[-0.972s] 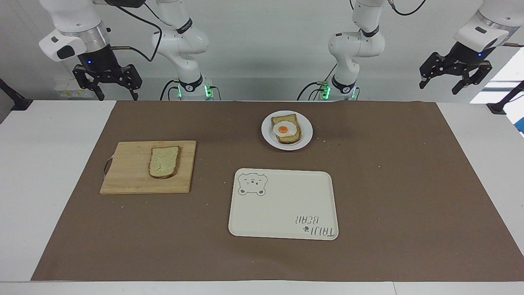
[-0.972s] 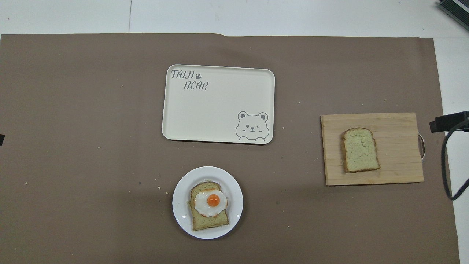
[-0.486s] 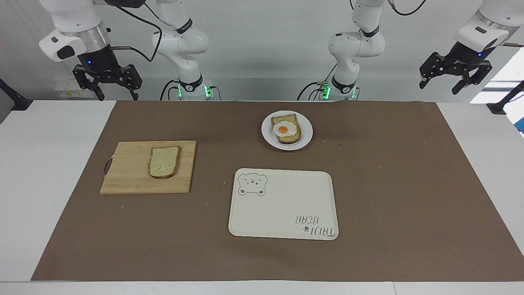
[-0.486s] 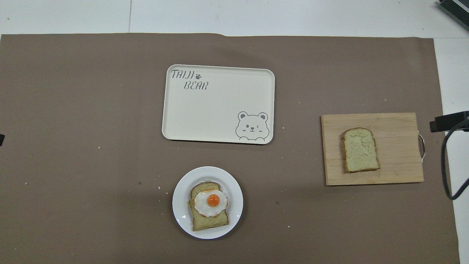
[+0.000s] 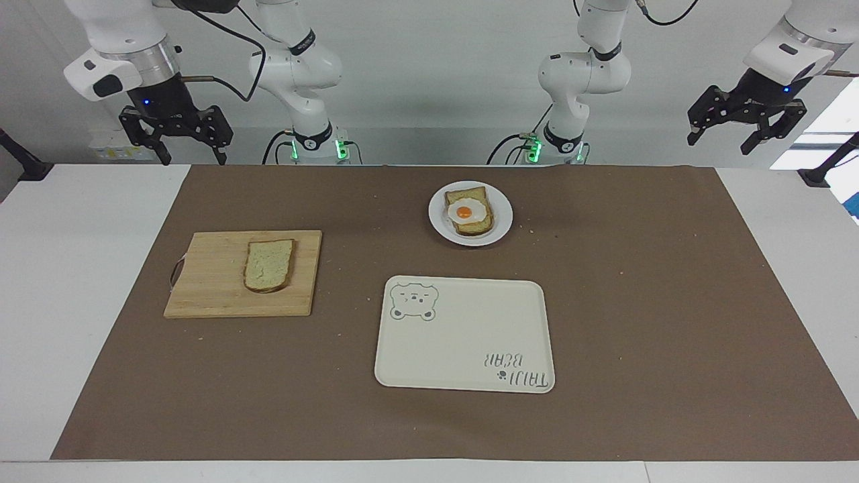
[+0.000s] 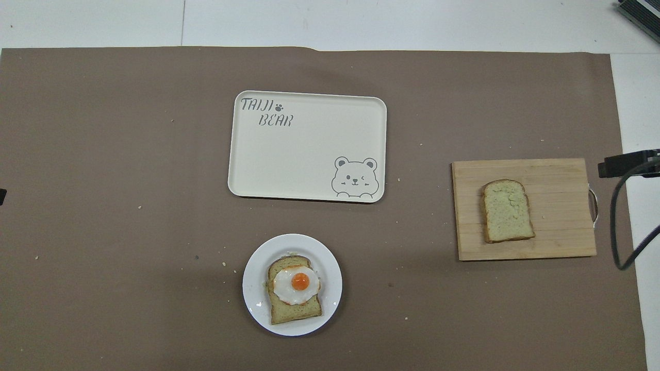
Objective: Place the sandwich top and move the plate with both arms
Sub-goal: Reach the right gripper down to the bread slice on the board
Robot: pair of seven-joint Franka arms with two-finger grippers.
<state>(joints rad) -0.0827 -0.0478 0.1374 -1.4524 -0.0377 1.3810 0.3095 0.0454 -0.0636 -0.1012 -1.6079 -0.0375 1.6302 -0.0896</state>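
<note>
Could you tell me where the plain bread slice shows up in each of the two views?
Facing view: the bread slice lies on the cutting board, toward the picture's left.
Overhead view: the same slice lies on the board, toward the picture's right.
Shared landmark: the bear tray, mid-table in both.

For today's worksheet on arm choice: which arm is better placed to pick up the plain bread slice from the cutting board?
Probably the right: the sandwich top lies on the cutting board at the right arm's end, and the open right gripper hangs there.
</note>
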